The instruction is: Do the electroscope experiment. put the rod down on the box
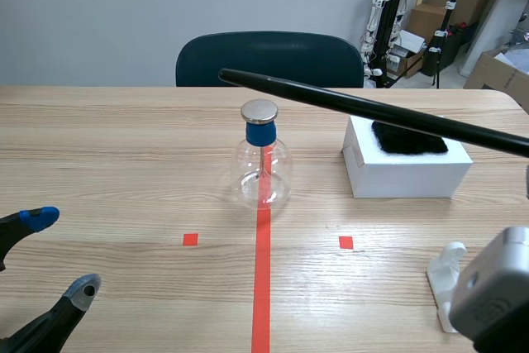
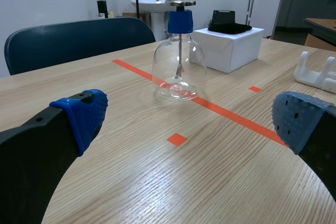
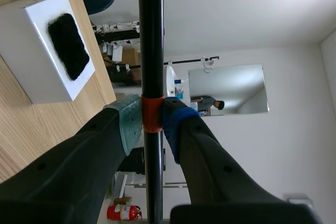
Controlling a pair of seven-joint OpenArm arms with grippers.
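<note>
Right gripper [image 3: 152, 121]: fingers closed on the black rod [image 1: 372, 109], pads pressing on either side of its orange band [image 3: 152, 115]. The rod is held in the air, not resting on anything. In the scene view it slants from a free tip at 11 o'clock of the electroscope [image 1: 263, 163] down toward 3 o'clock, crossing in front of the white box [image 1: 405, 167]. I cannot tell whether it touches the box.

Electroscope: a clear glass flask with a blue neck and a metal disc cap [image 1: 259, 110]. It stands upright on the table [image 1: 124, 146], on the orange-red centre line.

The white box sits at 3 o'clock of the electroscope, near it but apart. A black fur pad [image 1: 409, 138] lies on its top face.

Left gripper [image 1: 59, 255]: fingers wide open and holding nothing, low over the table at 8 o'clock of the electroscope and well apart from it.

A white plastic stand [image 1: 450, 283] lies at 4 o'clock of the electroscope. A dark chair [image 1: 269, 59] stands behind the table's far edge at 12 o'clock.
</note>
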